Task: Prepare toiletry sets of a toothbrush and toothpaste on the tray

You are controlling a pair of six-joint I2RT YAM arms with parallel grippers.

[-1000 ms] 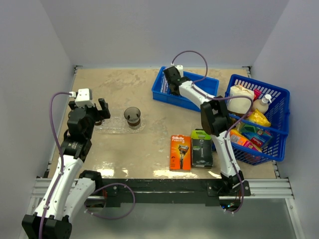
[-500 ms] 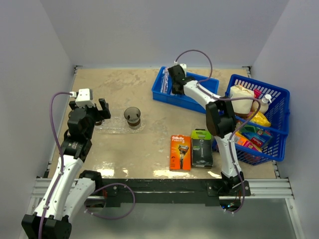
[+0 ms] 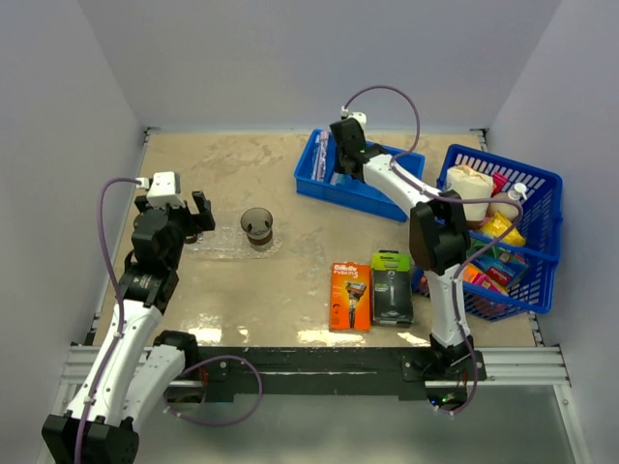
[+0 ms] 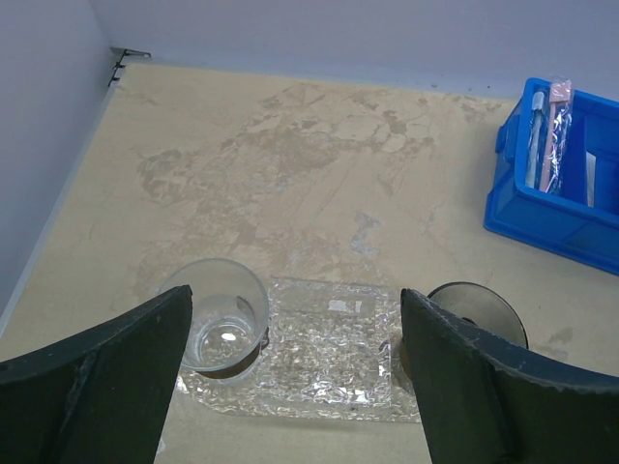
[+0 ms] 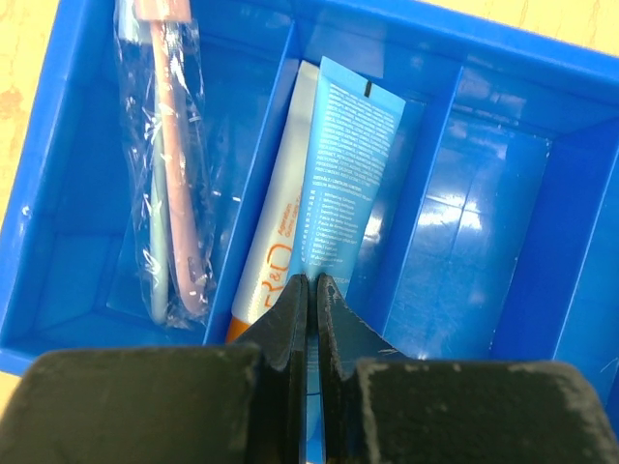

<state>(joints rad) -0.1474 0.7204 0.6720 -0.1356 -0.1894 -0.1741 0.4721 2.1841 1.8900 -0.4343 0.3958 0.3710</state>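
Top view. Shows the left gripper (image 3: pixel 174 217) spread wide over the left end of the tray (image 3: pixel 227 246), holding nothing. Finds a brown cup (image 3: pixel 256 227) at the tray's right end. Places two razor packs (image 3: pixel 370 292) side by side near the table's (image 3: pixel 290 193) front edge, well apart from the tray and just left of the basket (image 3: pixel 542 184) packed with mixed goods. Has the right gripper (image 3: pixel 343 164) reaching into the blue bin (image 3: pixel 363 198) at the back, beside the basket. Catches the toothbrush (image 3: pixel 321 155) as a pale strip at the bin's left end, long axis running front to back.

Left wrist. Shows both fingers (image 4: pixel 97 377) far apart, with only the tray (image 4: pixel 329 358) below them. Sets a clear cup (image 4: pixel 218 324) upright on the tray's left end and the brown cup (image 4: pixel 474 304) at its right edge, partly hidden by the right finger. Keeps the bin (image 4: pixel 561 213) well apart at far right, the wrapped toothbrush (image 4: pixel 551 135) lying along its left compartment, reddish end farthest away.

Right wrist. Shows jaws pressed together, tips at about the middle of the toothpaste (image 5: pixel 343 179); cannot tell whether pinching it. Finds that pale blue pack in the middle compartment, leaning across a white-orange pack (image 5: pixel 276 261), long axis pointing away from the gripper and tilted slightly right. Puts the toothbrush (image 5: pixel 169 174), in clear wrap, alone in the left compartment, roughly parallel.
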